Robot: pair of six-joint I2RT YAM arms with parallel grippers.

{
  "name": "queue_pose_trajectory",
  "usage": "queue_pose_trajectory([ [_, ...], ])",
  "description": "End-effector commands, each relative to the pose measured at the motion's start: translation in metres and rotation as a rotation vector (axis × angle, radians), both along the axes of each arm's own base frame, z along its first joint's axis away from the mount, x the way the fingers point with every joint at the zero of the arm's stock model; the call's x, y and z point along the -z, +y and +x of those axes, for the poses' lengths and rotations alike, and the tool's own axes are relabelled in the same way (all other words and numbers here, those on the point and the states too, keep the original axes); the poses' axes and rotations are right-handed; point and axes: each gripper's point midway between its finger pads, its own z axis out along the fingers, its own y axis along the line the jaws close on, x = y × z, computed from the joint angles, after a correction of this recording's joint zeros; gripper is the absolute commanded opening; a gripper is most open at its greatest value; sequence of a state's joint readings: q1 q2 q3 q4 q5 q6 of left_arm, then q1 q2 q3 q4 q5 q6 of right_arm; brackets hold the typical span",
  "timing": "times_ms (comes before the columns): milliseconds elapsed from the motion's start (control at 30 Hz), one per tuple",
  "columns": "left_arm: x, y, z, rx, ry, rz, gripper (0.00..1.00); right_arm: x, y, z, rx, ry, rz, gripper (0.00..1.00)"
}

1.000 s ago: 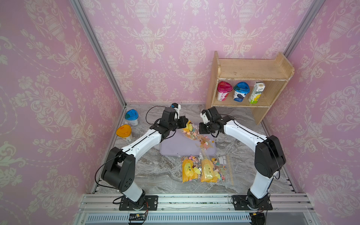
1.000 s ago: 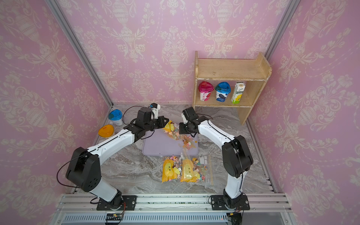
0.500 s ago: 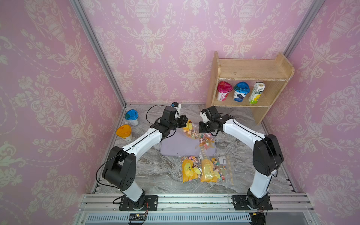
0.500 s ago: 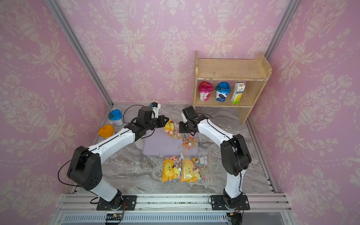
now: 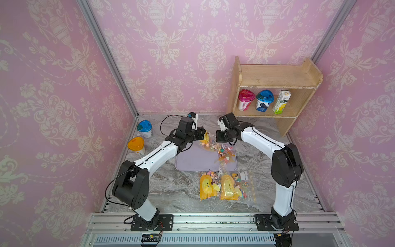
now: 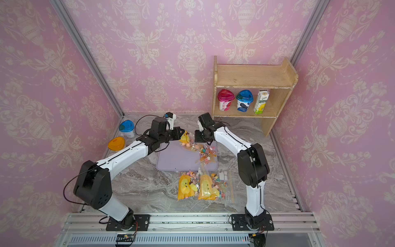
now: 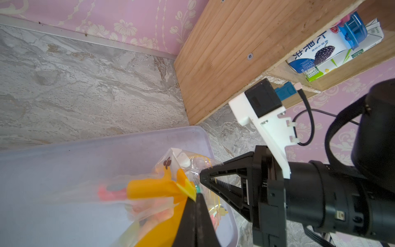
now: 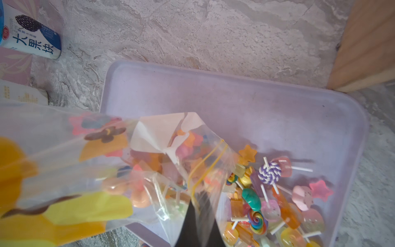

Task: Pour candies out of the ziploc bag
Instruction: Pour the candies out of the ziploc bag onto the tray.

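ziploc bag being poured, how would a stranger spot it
Start at the lilac tray. Above its far edge the left gripper and right gripper pinch a yellow-printed bag. Two similar bags lie flat off the tray; this one is lifted over spilled candies.

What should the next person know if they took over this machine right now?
Left gripper: shut on the ziploc bag, at its yellow printed end.
Right gripper: shut on the same bag, at its zip edge.
The bag hangs between them over the lilac tray, with its mouth toward the pile.
Done: a pile of candies lies on the tray.
Left: the right wrist view shows more sweets inside the bag, so tip out the rest.
Two filled bags lie on the table in front of the tray.
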State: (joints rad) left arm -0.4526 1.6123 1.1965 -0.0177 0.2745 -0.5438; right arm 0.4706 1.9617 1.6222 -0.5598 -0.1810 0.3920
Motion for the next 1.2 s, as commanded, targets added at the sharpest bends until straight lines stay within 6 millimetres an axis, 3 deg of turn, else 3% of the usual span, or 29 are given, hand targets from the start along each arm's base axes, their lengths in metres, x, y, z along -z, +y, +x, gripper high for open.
queue_pose_trajectory([
  [0,-0.035,0.011,0.004,-0.022,-0.106,0.002,0.00,0.000,0.004,0.004,-0.006,0.016,0.023,0.00],
  [200,-0.041,0.023,0.006,-0.038,-0.115,0.011,0.00,-0.007,0.008,0.013,-0.034,0.030,-0.001,0.00],
  [400,-0.035,0.033,0.008,-0.057,-0.114,0.037,0.00,0.011,0.012,0.010,-0.026,0.064,0.019,0.00],
  [533,-0.047,0.040,0.015,-0.063,-0.128,0.041,0.00,0.000,0.015,0.015,-0.023,0.051,0.032,0.00],
  [800,-0.033,0.051,0.005,-0.077,-0.116,0.078,0.00,0.011,0.020,0.011,-0.028,0.077,0.051,0.00],
  [1000,-0.048,0.062,0.003,-0.095,-0.146,0.087,0.00,-0.001,0.034,0.013,-0.052,0.051,0.052,0.00],
  [1167,-0.043,0.065,0.001,-0.095,-0.137,0.105,0.00,0.003,0.045,0.015,-0.067,0.067,0.048,0.00],
])
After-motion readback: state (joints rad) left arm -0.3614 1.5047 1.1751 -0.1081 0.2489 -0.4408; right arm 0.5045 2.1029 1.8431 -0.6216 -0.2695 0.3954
